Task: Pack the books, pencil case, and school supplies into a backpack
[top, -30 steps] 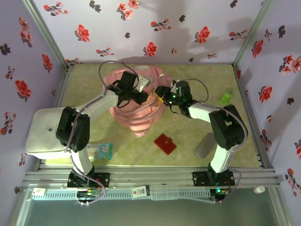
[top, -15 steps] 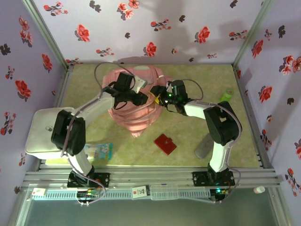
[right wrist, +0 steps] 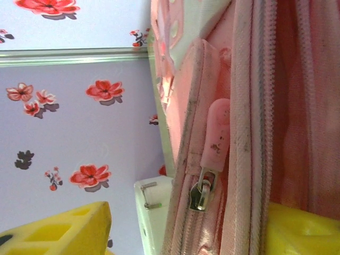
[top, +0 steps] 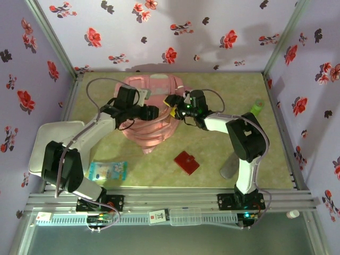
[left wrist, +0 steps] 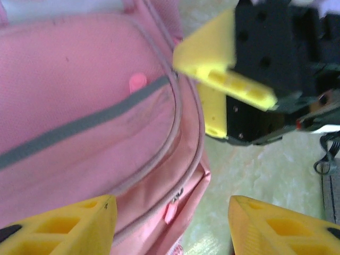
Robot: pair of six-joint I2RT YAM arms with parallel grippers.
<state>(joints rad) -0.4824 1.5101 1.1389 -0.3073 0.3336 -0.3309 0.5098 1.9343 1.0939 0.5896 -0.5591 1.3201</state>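
**Both grippers open over the pink backpack [top: 151, 130], with nothing held and nothing going in.**

The left gripper [left wrist: 170, 228] hangs over the backpack's front panel with its jaws spread wide and empty. The right gripper [right wrist: 186, 234] has its jaws apart on either side of the zipper edge, beside the pink zip pull [right wrist: 215, 133], and is not pinching it. The backpack sits at the far middle of the table. The blue book [top: 108, 170], the red square piece [top: 186, 162] and the grey pouch [top: 231, 164] lie on the near side, well apart from it. With no grip on the fabric, the opening will likely slump shut. The grippers are also so near each other that a careless reach could knock them together or snag the zip pull. No brand or writing reads on the backpack, and the small labels [top: 158, 216] on the front rail are too small to read.
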